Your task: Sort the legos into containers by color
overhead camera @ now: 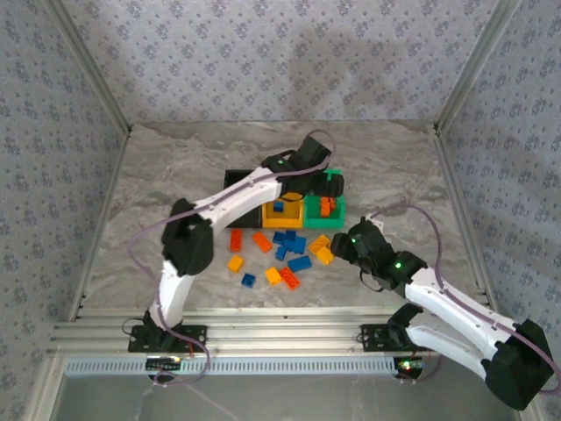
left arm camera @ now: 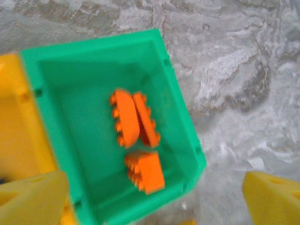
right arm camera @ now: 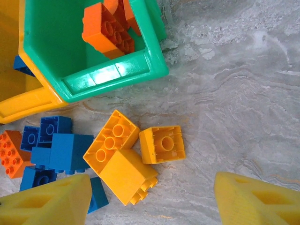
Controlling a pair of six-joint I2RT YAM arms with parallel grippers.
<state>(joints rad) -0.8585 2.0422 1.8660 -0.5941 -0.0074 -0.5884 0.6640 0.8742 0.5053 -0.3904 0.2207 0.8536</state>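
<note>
My left gripper (overhead camera: 326,178) hovers open and empty over the green bin (left arm camera: 93,44), its yellow fingertips (left arm camera: 33,197) at the lower corners of the left wrist view. Three red-orange legos (left arm camera: 127,118) lie inside that bin. My right gripper (right arm camera: 152,201) is open just above three yellow-orange legos (right arm camera: 162,144) on the table, holding nothing. Blue legos (right arm camera: 61,152) and a red-orange one (right arm camera: 10,153) lie to their left. The yellow-orange bin (overhead camera: 282,217) holds a blue lego (overhead camera: 278,207). The black bin (overhead camera: 235,179) stands left of it, partly hidden by the left arm.
Loose legos (overhead camera: 280,254) of all three colours are scattered on the marble table (overhead camera: 158,175) in front of the bins. The three bins stand in a row at mid-table. Patterned walls close in the table at the back and both sides.
</note>
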